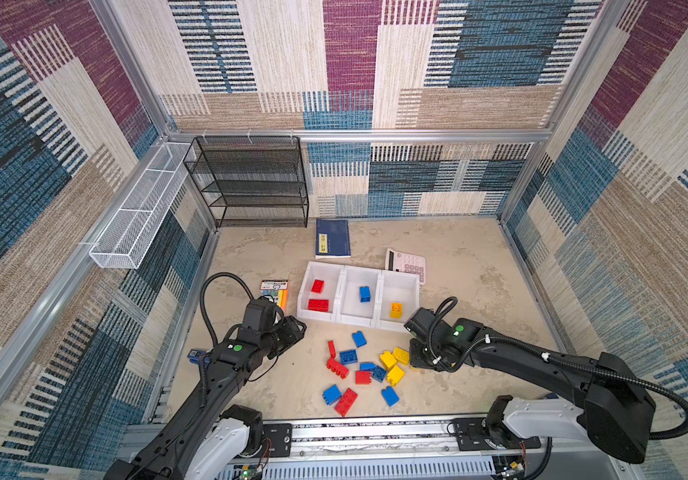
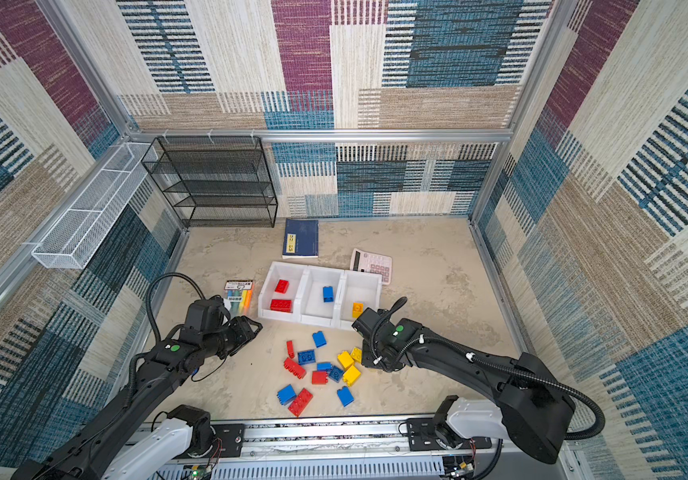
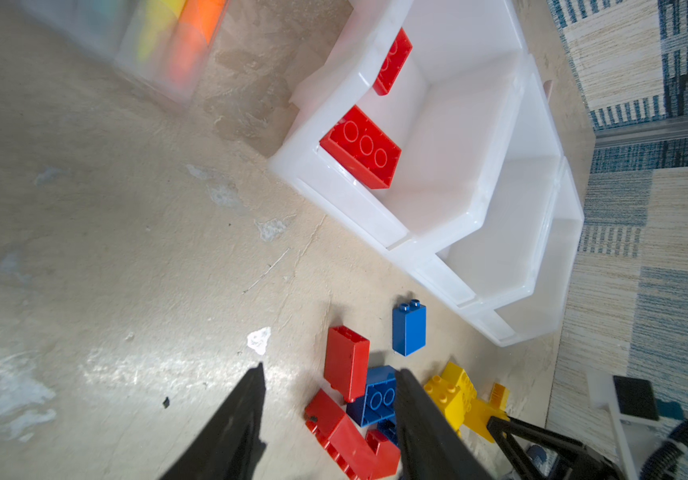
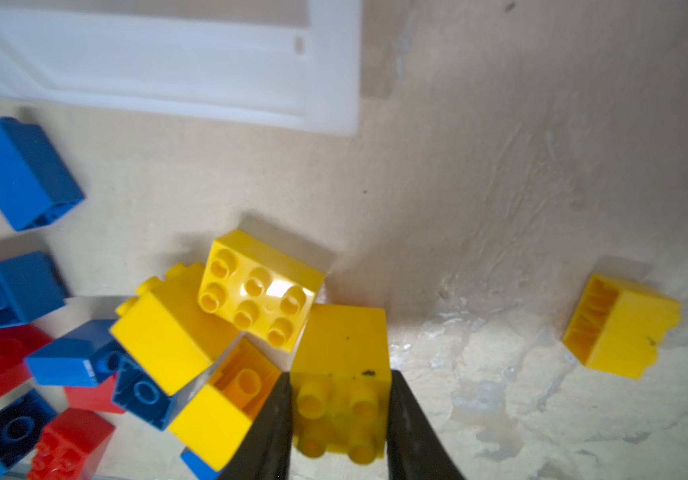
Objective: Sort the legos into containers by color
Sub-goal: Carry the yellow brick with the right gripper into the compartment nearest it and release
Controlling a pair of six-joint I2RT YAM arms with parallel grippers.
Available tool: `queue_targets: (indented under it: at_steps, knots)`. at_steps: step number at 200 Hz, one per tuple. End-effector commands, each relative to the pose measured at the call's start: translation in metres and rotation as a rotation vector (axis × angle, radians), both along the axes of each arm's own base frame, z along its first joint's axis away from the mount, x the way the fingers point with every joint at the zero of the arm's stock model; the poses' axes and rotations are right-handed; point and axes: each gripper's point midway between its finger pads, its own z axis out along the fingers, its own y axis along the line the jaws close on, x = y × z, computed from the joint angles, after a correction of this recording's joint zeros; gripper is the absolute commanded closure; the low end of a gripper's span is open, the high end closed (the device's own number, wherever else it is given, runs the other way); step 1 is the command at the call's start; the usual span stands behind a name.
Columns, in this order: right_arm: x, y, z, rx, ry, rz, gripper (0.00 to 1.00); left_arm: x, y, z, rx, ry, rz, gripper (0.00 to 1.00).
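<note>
Three joined white containers point(image 1: 325, 264) stand mid-floor. The left one holds two red legos point(image 1: 318, 304), the middle one a blue lego point(image 1: 364, 294), the right one a yellow lego point(image 1: 396, 309). Loose red, blue and yellow legos point(image 1: 361, 368) lie in a heap in front of them. My right gripper point(image 4: 340, 376) is down at the heap's right edge, shut on a small yellow lego point(image 4: 340, 345) that is gripped by its sides with its studs facing the camera. My left gripper point(image 3: 332, 372) hangs open over the floor left of the heap, holding nothing.
A lone yellow lego point(image 4: 620, 328) lies apart from the heap. A marker pack point(image 1: 276, 291) sits left of the containers, with a blue book point(image 1: 332, 237) and a calculator point(image 1: 406, 264) behind them. A black mesh rack point(image 1: 251, 183) and a white wire basket point(image 1: 138, 216) stand far left.
</note>
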Motion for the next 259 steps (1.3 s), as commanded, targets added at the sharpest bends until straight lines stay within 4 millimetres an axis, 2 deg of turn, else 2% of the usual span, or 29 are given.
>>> queue_targets:
  at_steps: [1,24,51,85,117,142,180,193,207,216,259]
  knots:
    - [0.024,0.010,0.030,-0.003,-0.103,0.032,0.69,-0.003,0.001,-0.001,0.001,0.013,0.000,0.46]
    - [0.062,0.024,0.066,-0.010,-0.210,0.073,0.68,-0.005,0.002,0.000,0.005,0.015,0.000,0.46]
    - [0.106,0.036,0.085,-0.024,-0.282,0.114,0.68,-0.008,0.003,0.001,0.006,0.017,0.005,0.46]
    - [0.148,0.035,0.081,-0.048,-0.306,0.126,0.68,-0.016,0.007,-0.001,0.004,0.026,0.022,0.46]
    - [0.171,0.024,0.076,-0.055,-0.322,0.119,0.68,-0.024,0.009,-0.003,0.003,0.041,0.032,0.46]
    - [0.185,0.012,0.072,-0.072,-0.321,0.111,0.68,-0.028,0.011,-0.006,-0.003,0.046,0.046,0.46]
    - [0.193,0.015,0.068,-0.077,-0.317,0.140,0.66,-0.030,0.012,-0.007,-0.013,0.050,0.059,0.46]
    - [0.195,0.014,0.066,-0.081,-0.311,0.140,0.59,-0.030,0.012,-0.008,-0.012,0.049,0.059,0.46]
    - [0.196,0.014,0.068,-0.082,-0.314,0.139,0.37,-0.030,0.012,-0.008,-0.012,0.051,0.062,0.46]
    - [0.195,0.014,0.068,-0.082,-0.312,0.136,0.30,-0.030,0.012,-0.009,-0.013,0.052,0.061,0.46]
    - [0.190,0.012,0.081,-0.062,-0.333,0.121,0.23,-0.030,0.011,-0.009,-0.015,0.052,0.055,0.46]
